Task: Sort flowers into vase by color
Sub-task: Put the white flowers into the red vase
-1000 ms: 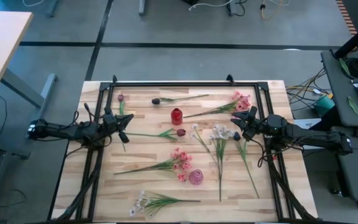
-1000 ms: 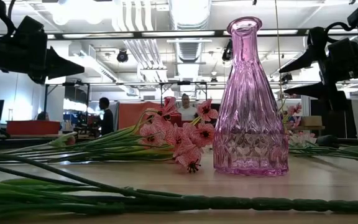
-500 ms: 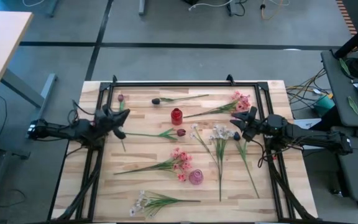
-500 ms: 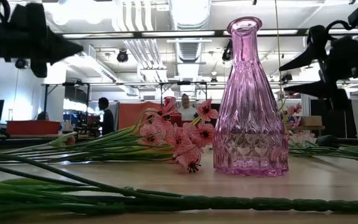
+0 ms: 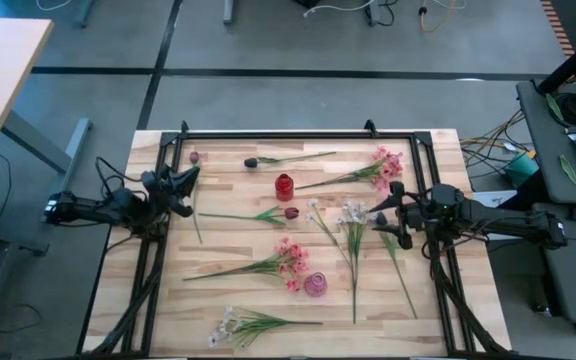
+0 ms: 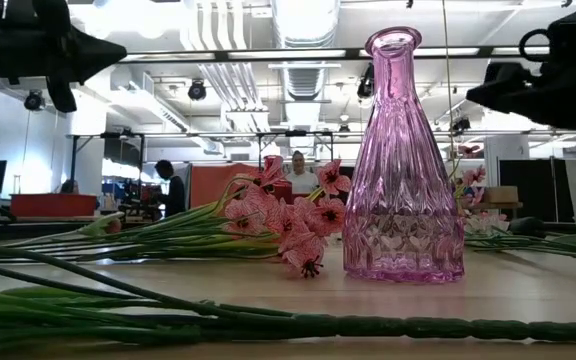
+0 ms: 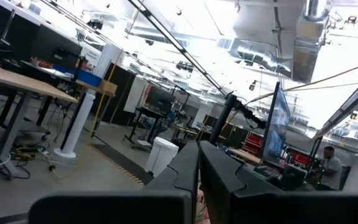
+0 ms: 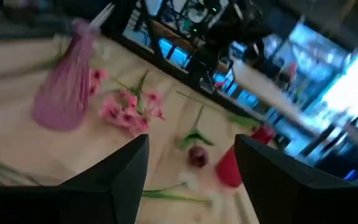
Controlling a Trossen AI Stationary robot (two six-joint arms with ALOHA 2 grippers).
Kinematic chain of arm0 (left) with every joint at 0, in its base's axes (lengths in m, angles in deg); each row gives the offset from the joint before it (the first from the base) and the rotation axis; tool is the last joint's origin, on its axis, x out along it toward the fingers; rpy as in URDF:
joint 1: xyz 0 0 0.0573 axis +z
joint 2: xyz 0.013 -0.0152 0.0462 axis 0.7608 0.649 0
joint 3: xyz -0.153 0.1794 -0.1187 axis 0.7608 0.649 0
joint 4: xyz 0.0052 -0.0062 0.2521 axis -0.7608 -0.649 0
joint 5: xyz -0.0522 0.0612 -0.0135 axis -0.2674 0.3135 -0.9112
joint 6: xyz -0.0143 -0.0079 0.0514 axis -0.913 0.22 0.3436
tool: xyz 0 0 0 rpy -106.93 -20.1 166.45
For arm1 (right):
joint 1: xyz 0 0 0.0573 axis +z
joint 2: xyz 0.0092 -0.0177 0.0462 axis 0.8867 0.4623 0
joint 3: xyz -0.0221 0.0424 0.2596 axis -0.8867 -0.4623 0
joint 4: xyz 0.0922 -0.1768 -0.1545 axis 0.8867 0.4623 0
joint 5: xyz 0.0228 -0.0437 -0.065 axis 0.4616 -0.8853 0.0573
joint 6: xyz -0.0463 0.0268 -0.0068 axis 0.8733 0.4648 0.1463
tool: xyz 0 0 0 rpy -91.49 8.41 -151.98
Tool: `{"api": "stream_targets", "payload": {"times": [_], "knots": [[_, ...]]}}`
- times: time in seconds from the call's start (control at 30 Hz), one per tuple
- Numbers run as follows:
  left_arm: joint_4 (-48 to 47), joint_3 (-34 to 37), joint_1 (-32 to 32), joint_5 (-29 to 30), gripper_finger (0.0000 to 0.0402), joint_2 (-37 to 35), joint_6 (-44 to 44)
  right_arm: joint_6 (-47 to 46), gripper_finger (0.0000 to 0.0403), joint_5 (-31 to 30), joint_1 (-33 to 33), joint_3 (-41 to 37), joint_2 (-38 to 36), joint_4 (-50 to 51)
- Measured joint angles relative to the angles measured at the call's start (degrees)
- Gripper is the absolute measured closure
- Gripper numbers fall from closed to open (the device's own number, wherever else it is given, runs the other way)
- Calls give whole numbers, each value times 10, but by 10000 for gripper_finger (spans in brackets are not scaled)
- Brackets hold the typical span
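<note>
Flowers lie flat and scattered on the wooden table in the high view: dark red buds (image 5: 290, 212) (image 5: 251, 162) (image 5: 194, 157), pink clusters (image 5: 388, 162) (image 5: 290, 260), white sprays (image 5: 353, 213) (image 5: 226, 325). A small red vase (image 5: 284, 186) stands near the table's middle and a pink glass vase (image 5: 315, 285) (image 6: 402, 160) nearer the near edge. My left gripper (image 5: 182, 180) (image 7: 198, 180) hovers shut over the table's left side, tipped up toward the room. My right gripper (image 5: 392, 207) (image 8: 191, 142) is open above the white sprays, facing the vases.
A black frame (image 5: 298, 133) runs around the table top. Long green stems (image 6: 268, 322) lie across the near part of the table. People show in the room beyond the far edge (image 6: 168, 185). Flower stems lie between the pink vase and the right edge (image 5: 438, 300).
My left gripper has moved toward the far and left edges, risen and tipped upward. My right gripper has shifted a little toward the near edge and turned about. No flower or vase has moved.
</note>
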Motion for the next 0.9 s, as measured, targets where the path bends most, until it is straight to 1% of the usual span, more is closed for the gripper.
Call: {"api": "stream_targets", "payload": {"times": [0.07,0.13,0.17,0.23,0.37,0.43,0.53,0.6,0.7,0.73,0.83,0.9], "knots": [[0,0,0,0,402,0,-11,-46,172,-3,0,0,0,0],[0,0,0,0,402,0,-27,-69,172,-4,0,0,0,0],[0,0,0,0,402,0,-33,-97,172,-2,1,0,0,4],[0,0,0,0,402,0,-50,-187,172,1,1,0,0,1],[0,0,0,0,402,0,-59,-325,172,-8,2,0,0,-90],[0,0,0,0,402,0,-55,-402,172,-44,2,4,0,-117],[0,0,0,0,402,0,-56,-501,172,-136,2,32,9,-73],[0,0,2,0,402,1,-44,-521,172,-168,2,59,22,-11],[-4,0,2,-3,402,5,-46,-534,172,-186,1,103,51,65],[-8,0,2,-11,402,7,-47,-539,172,-188,1,116,61,82],[-12,0,2,-62,402,16,-46,-544,172,-188,1,157,95,132],[-6,0,2,-91,402,23,-62,-544,172,-194,1,186,117,180]]}}
